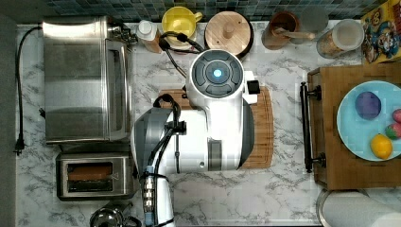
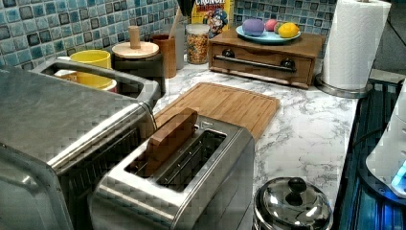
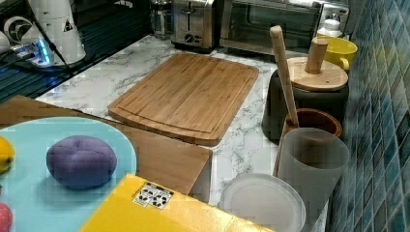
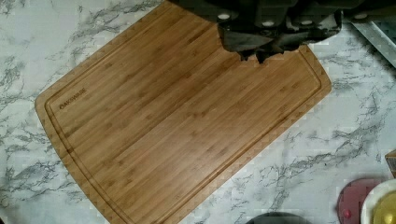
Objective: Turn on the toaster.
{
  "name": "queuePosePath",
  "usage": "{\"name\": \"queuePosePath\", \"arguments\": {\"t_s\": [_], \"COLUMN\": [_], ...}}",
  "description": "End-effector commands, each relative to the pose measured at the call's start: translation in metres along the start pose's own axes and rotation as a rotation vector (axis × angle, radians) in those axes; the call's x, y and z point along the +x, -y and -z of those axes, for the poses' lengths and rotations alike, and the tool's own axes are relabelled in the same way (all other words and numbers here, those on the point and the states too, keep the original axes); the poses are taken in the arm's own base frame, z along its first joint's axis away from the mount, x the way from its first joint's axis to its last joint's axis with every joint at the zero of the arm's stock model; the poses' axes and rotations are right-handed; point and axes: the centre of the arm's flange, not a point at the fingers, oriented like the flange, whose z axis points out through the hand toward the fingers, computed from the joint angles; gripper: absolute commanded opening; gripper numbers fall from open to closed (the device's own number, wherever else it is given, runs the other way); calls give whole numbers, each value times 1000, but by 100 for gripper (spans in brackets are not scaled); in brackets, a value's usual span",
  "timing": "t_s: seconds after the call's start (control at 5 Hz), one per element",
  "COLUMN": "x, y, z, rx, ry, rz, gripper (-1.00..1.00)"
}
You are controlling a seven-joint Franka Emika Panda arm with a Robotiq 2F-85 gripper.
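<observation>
The marble counter [image 1: 283, 198] carries the toaster [image 1: 94, 176], toaster oven [image 1: 85, 78] and bamboo cutting board [image 4: 182, 116].

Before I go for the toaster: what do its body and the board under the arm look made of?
The toaster looks like brushed stainless steel: grey, with soft reflections, much like the oven beside it. The cutting board looks like bamboo or a similar wood: pale brown strips with straight grain, a matte finish and a groove around the edge.

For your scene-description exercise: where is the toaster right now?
The toaster sits at the top view's lower left, just below the toaster oven and above a lidded steel pot, with a bread slice in one slot.
</observation>
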Motion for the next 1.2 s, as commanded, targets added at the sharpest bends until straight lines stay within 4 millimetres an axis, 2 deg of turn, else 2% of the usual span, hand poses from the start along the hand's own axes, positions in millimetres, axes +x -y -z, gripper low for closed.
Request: {"name": "queuePosePath", "arguments": {"t_s": [0.2, 0.6, 0.8, 1.2], "x": [-3, -62, -91, -134], "y": [1, 28, 36, 38], "z": [5, -14, -17, -36], "rx": [8, 70, 99, 115], "ry": [-9, 9, -11, 10], "rz": [25, 259, 334, 463], "gripper": [-100, -100, -100, -100]}}
